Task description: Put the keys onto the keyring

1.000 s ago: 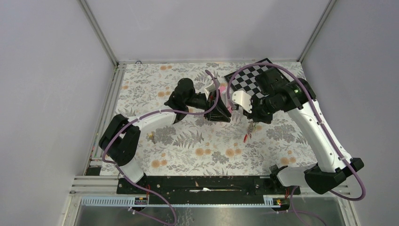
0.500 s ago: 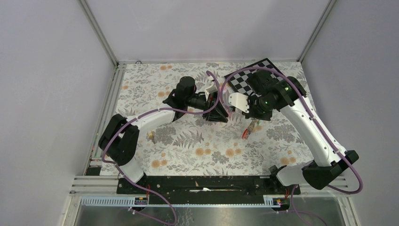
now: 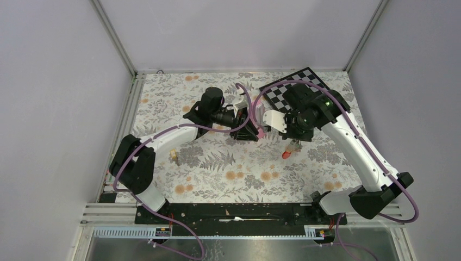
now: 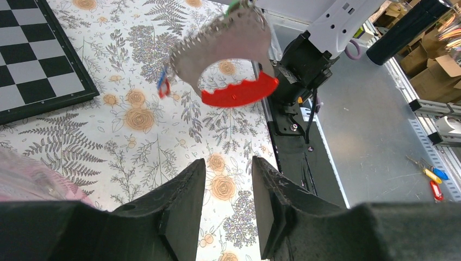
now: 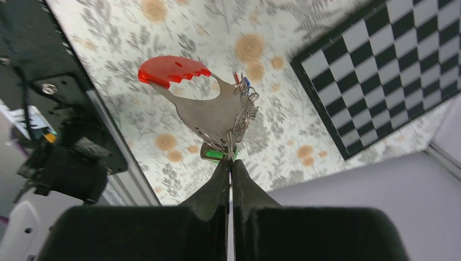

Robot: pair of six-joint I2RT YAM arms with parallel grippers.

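The flowered counter (image 3: 217, 174) lies under both arms. The right fingers (image 5: 230, 166) are closed on the keyring (image 5: 209, 117), which hangs just beyond their tips. The left fingers (image 4: 190, 185) stand half open and empty, with the keyring ahead of them. It looks stiff and light and may swing. The thick red side seems the best hold.
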